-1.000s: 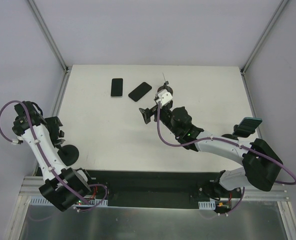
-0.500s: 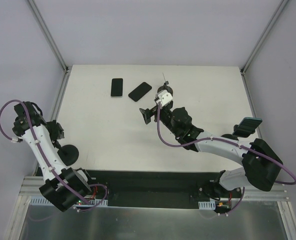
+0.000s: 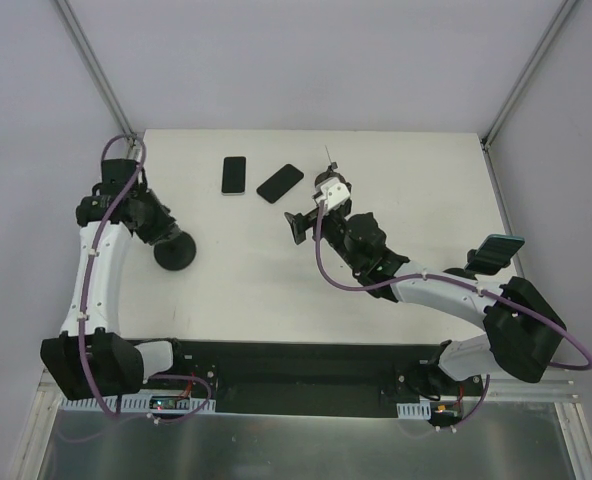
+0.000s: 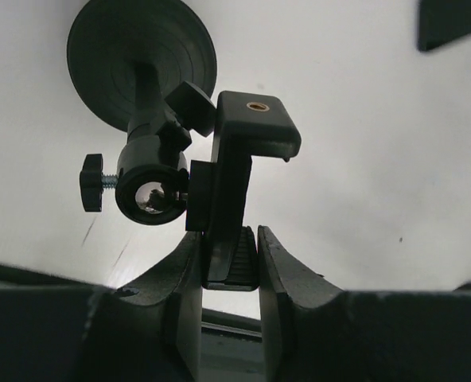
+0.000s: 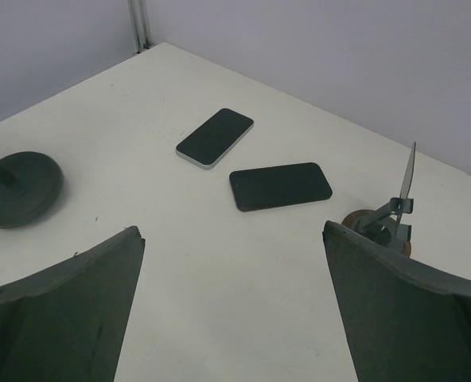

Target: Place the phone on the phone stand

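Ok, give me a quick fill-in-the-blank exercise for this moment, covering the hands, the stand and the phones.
1. The left hand is ___ on the phone stand.
2. The right hand is ___ and holds nothing.
3. ___ phones lie flat on the table, neither on the stand.
Missing words: shut; open; Two.

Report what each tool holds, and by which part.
Left tool grips the phone stand by the lower end of its clamp bracket; right tool is open, holding nothing.
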Controlling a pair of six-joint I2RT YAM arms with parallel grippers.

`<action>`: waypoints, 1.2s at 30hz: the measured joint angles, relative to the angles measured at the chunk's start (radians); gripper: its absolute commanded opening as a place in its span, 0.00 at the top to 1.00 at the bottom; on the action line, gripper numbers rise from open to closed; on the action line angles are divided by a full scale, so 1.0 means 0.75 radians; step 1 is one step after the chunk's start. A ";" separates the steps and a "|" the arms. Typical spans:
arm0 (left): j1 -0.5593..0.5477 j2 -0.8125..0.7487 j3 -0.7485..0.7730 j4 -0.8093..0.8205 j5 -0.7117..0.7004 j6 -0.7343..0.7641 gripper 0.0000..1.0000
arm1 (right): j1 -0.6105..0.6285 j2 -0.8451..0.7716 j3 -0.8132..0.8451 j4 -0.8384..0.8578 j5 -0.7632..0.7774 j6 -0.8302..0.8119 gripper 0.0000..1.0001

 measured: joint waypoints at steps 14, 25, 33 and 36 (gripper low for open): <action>-0.910 0.222 0.141 0.076 0.138 0.733 1.00 | -0.084 -0.010 -0.063 0.008 0.027 0.050 0.03; -1.085 0.260 0.157 0.040 0.138 1.049 0.52 | -0.235 -0.049 -0.107 0.007 0.011 0.256 0.03; -1.084 0.259 0.267 0.057 0.109 1.039 0.14 | -0.244 -0.070 -0.121 0.007 -0.012 0.296 0.03; -1.084 0.256 0.307 0.075 0.102 1.005 0.15 | -0.246 -0.071 -0.122 0.007 -0.014 0.298 0.03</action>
